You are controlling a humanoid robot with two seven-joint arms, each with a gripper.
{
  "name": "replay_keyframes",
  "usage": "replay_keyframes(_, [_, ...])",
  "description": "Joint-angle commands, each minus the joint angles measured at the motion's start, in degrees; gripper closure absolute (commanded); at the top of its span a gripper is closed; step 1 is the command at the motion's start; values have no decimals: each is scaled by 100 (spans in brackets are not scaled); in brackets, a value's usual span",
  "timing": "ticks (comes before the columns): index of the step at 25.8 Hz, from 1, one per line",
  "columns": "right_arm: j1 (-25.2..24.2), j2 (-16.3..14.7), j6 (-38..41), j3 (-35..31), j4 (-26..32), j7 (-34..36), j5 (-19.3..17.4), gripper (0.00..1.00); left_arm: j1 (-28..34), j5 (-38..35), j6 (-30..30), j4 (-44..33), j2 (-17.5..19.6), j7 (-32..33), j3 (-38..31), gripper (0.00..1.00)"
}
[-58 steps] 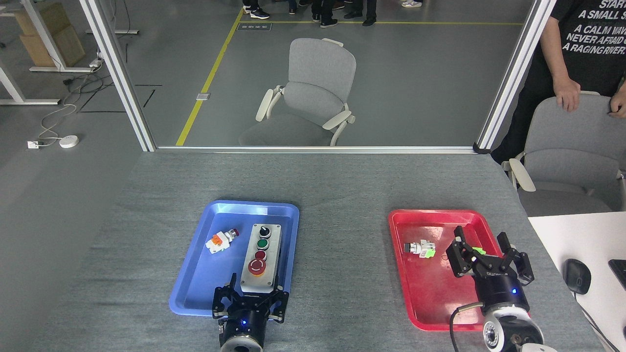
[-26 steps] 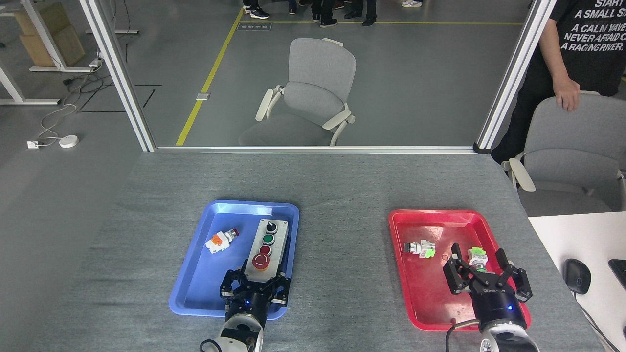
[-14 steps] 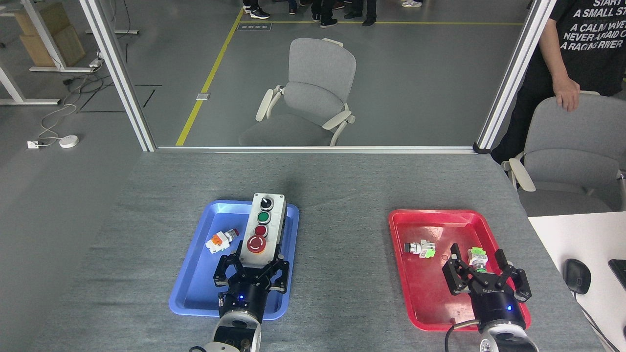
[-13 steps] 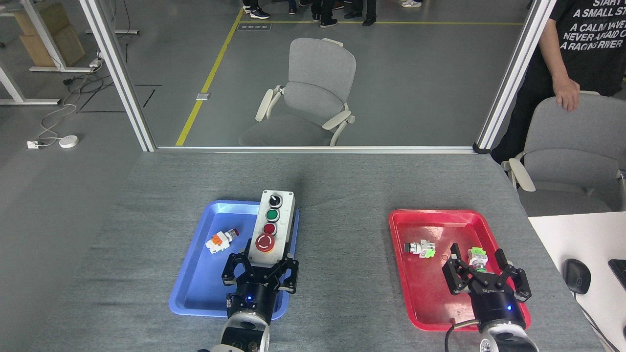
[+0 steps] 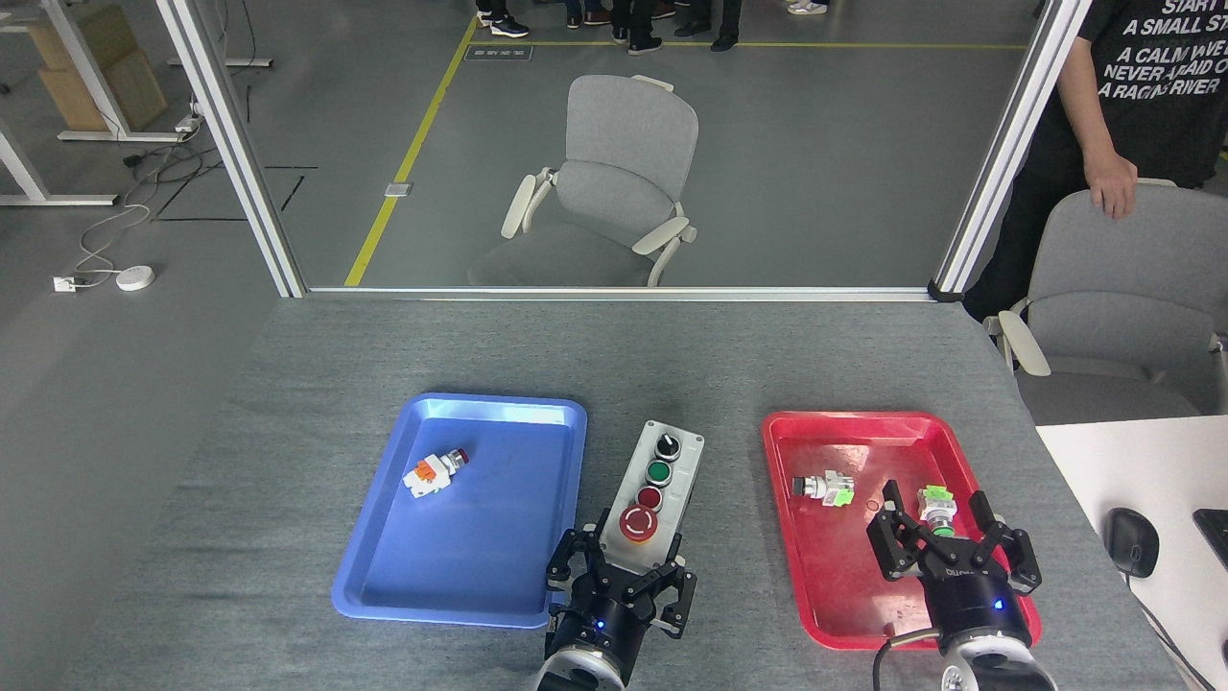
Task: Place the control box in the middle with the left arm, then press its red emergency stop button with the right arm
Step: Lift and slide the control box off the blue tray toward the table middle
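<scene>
While the control box (image 5: 655, 494) sits between the blue tray (image 5: 384, 576) and the red tray (image 5: 844, 629), over the middle of the desk (image 5: 672, 355), the left gripper (image 5: 622, 583) is clamped on its near end. The box's long axis runs from the near edge toward the far edge, leaning slightly right. The black knob is farthest; the red emergency stop button (image 5: 637, 523) is nearest, just beyond the left fingers. From the right gripper (image 5: 952, 549), which hovers over the near part of the red tray with fingers spread, the button lies to the left, well apart. The left gripper is the nearer, but the press belongs to the right.

Hidden: the box's near end behind the left fingers. Whether its base rests on the desk is unclear; probably just above it. The right arm is cut off at the bottom edge.
</scene>
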State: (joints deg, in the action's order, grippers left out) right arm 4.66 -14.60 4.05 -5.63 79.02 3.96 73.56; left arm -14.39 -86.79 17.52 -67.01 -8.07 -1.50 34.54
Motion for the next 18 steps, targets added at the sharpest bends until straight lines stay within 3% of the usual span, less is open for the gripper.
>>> replay_keyframes(1, [0, 1, 8, -8, -1, -1, 0, 2, -292, 487, 33, 540, -2, 0, 316, 100])
replay_keyframes(18, [-79, 1, 44, 27, 43, 8, -26, 2, -1171, 997, -310, 1269, -11, 457, 931, 100])
